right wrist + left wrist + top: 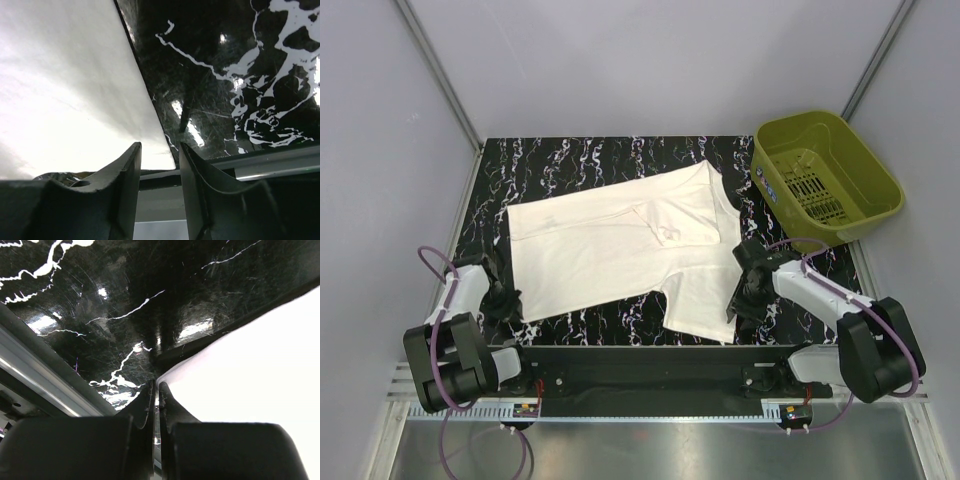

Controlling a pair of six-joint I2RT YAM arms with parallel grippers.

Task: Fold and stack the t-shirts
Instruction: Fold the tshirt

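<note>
Closest to me, along the near edge of the black marble-patterned table (570, 160), the two arm bases sit bolted side by side, each with a looping purple cable (432, 262).

Just beyond the left base, the left gripper (503, 300) is down low at the near-left corner of the off-white short-sleeved cloth t-shirt (610, 245). From its wrist camera the left gripper (156, 385) has its jaws pressed together with barely a slit between them. The t-shirt (250, 365) comes right up to the tips, and its edge is raised off the table (150, 290) with a dark shadow under it, so it looks pinched on the cloth.

On the other side, the right gripper (745, 298) sits low at the right edge of the shirt's near-right part. Its wrist view shows the right gripper (160, 147) with a clear gap between the jaws and nothing held in it. A corner of the t-shirt (65, 75) lies on the table (225, 50) just past the tips. I cannot tell whether a finger touches it.

Further in, the shirt lies spread across the middle of the table, plain side up, slanted, with a long crease running across it.

Farthest off, at the table's far-right corner, stands an olive-green plastic basket (775, 185) with a slotted floor, close beside the shirt.
</note>
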